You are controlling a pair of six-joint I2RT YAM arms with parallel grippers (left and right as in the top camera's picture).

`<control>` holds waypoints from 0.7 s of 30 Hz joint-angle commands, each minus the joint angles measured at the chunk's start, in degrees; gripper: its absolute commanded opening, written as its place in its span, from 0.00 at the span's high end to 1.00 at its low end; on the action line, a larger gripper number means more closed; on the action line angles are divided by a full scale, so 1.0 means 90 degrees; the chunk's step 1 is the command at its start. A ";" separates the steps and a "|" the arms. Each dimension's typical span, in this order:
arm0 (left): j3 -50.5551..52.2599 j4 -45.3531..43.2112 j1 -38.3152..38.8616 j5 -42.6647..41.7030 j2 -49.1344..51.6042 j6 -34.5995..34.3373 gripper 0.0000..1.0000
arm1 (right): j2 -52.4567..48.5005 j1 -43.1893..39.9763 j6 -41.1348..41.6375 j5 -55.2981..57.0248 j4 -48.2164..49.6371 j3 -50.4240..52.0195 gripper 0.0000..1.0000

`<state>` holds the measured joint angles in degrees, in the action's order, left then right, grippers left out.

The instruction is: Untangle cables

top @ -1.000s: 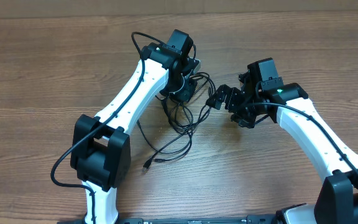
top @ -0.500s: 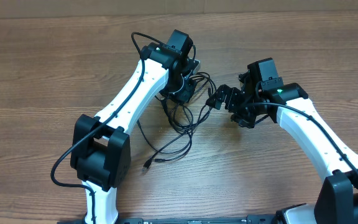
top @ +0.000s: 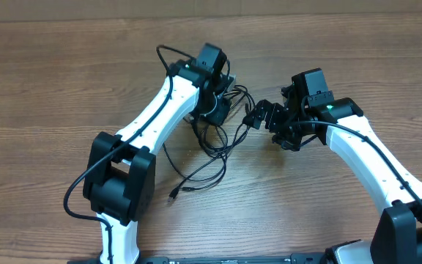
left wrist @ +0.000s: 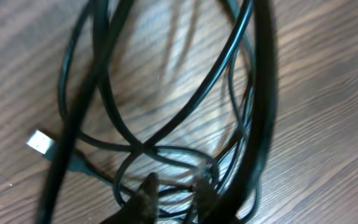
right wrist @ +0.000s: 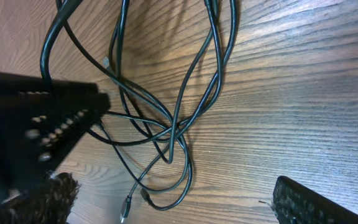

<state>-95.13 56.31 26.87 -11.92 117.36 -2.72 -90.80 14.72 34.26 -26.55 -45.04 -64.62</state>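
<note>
Left wrist has slipped a touch toward 6 o'clock in the overhead view since a second ago; right arm hasn't budged.

Tangle of thin black flexible cables (right wrist: 176, 127) sits mid-table on the brown wood-grain tabletop (top: 50, 88), between both claws. Main loops are right under my left claw (left wrist: 176, 186), and one loose tail runs off toward 7 o'clock. In the left wrist view a flat silver-tipped connector (left wrist: 40, 142) lies on the wood at 9 o'clock.

Left claw: fingers close together, thin gap only. Strands cross right at the tips, but I can't tell if one is actually pinched, the view is too blurred.

Right claw (right wrist: 191, 142): spread fully wide, holding nothing, parked at 3 o'clock of the tangle.

Step in hand, my read: isolate one strand with the left, then draw it clear. To do it well:
- confirm a single cord in the pinch, not two
- lift slowly toward 12 o'clock so loops slide off rather than cinch
- bring the right down on the crossing as an anchor
- watch for the silver connector snagging in a loop
</note>
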 commanded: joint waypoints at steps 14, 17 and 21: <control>-0.0974 0.1047 -0.0032 -0.0044 -0.0138 -0.0002 0.96 | 0.0124 -0.0019 -0.0053 0.0070 0.0012 -0.0114 0.00; -0.1418 0.1496 -0.0032 -0.0044 -0.0138 -0.0002 0.96 | 0.0124 -0.0019 -0.0053 0.0070 0.0012 -0.0114 0.00; -0.2040 0.2062 -0.0029 -0.0044 -0.0138 -0.0002 0.96 | 0.0124 -0.0019 -0.0053 0.0070 0.0012 -0.0114 0.00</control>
<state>-108.68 72.84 26.87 -11.77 117.34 -2.79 -90.80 14.72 34.28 -26.55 -45.06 -64.62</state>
